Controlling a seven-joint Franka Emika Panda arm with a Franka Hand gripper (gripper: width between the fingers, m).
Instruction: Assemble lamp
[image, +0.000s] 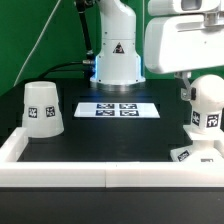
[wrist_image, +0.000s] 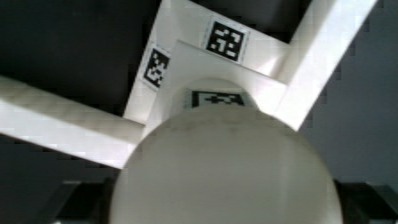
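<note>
The white rounded bulb carries a square tag and stands upright in the base at the exterior view's right. My gripper is shut on its upper part. The square stepped base lies just below the bulb, near the white rim's front corner. In the wrist view the bulb fills the middle between my dark fingers. Beyond it the base shows several tags. The truncated-cone shade stands upright on the black table at the exterior view's left, apart from the gripper.
The marker board lies flat at the table's middle back. The white robot pedestal with a triangle sign stands behind it. A raised white rim borders the table's front and sides.
</note>
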